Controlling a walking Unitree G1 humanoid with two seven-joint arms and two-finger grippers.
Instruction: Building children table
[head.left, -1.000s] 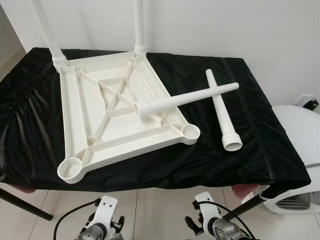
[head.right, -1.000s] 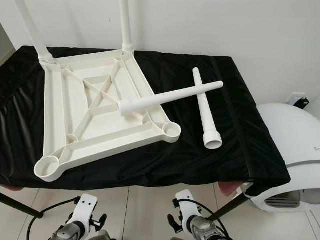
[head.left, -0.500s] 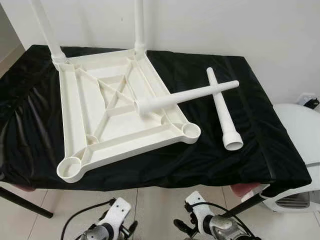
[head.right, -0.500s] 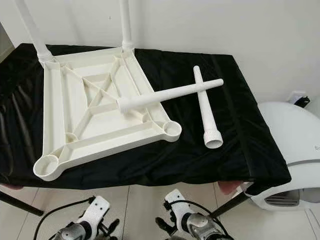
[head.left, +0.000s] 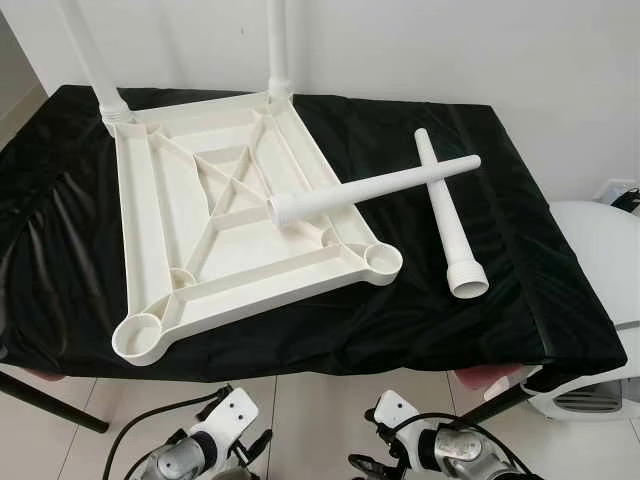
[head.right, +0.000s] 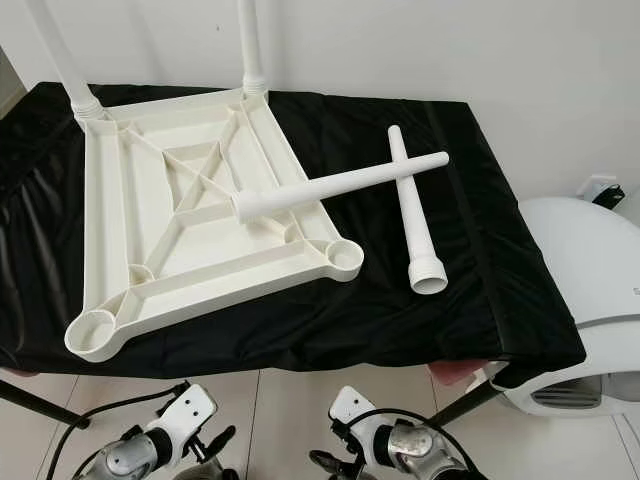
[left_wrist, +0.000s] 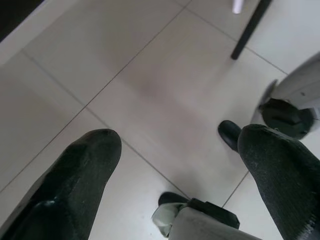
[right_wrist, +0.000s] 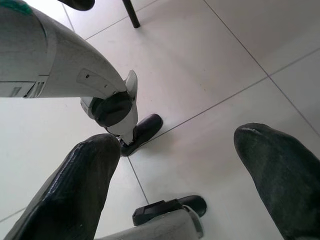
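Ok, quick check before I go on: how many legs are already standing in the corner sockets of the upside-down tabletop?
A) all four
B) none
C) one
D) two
D: two legs stand upright in the far corner sockets of the tabletop; both near sockets are empty, and two loose legs lie crossed, one on the black cloth, the other with its thick end on the tabletop.
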